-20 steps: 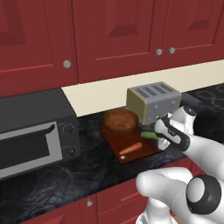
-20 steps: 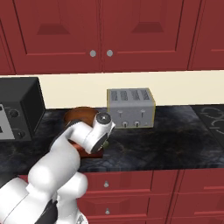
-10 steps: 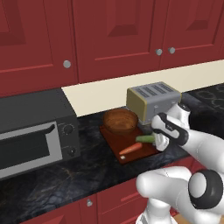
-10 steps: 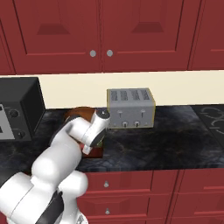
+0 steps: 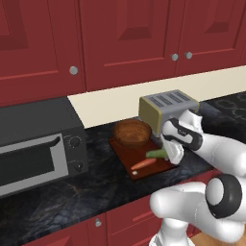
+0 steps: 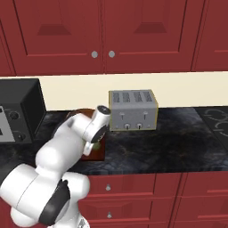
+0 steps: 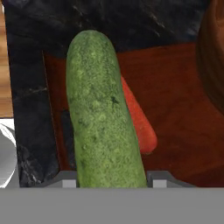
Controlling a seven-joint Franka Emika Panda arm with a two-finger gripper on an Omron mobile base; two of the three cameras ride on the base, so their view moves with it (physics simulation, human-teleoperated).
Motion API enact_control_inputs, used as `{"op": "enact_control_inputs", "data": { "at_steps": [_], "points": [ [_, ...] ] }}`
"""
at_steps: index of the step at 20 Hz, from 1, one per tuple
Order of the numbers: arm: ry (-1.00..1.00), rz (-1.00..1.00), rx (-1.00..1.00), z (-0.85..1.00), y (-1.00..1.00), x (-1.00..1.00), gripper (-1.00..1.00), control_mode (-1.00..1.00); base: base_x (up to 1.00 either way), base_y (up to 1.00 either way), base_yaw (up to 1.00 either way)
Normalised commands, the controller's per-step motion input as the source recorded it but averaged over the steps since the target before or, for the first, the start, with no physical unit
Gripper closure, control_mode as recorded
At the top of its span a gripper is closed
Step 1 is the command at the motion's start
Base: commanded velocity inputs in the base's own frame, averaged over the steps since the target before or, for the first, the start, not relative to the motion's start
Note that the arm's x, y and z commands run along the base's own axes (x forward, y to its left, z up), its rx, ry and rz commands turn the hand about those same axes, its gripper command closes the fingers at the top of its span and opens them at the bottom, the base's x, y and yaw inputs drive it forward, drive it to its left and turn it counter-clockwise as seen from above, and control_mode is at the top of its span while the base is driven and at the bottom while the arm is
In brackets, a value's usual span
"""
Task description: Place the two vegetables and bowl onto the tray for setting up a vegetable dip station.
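Above the tray (image 5: pixel 144 161), where bowl (image 5: pixel 131 133) and carrot (image 5: pixel 144 163) already lay, the gripper (image 7: pixel 113 177) pinched the cucumber (image 7: pixel 103 118) between its fingertips, apparently needing only lowering and release.

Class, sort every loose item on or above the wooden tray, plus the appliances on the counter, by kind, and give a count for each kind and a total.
Vegetables: 2, cucumber held between the gripper fingers, carrot on the tray
Bowls: 1, wooden bowl
Appliances: 2, toaster, toaster oven
Total: 5
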Motion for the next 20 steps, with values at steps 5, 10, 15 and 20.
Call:
{"op": "enact_control_inputs", "data": {
  "at_steps": [5, 10, 15, 20],
  "points": [
    [0.11, 0.06, 0.0, -0.07, 0.12, 0.0, 1.0, -1.0, 0.0, 0.0, 0.0],
    [0.1, 0.01, 0.0, -0.13, 0.12, 0.0, 1.0, -1.0, 0.0, 0.0, 0.0],
    [0.07, 0.0, 0.0, -0.17, 0.12, 0.0, 1.0, -1.0, 0.0, 0.0, 0.0],
    [0.02, 0.0, 0.0, -0.17, 0.11, 0.0, 1.0, -1.0, 0.0, 0.0, 0.0]
  ]
}}
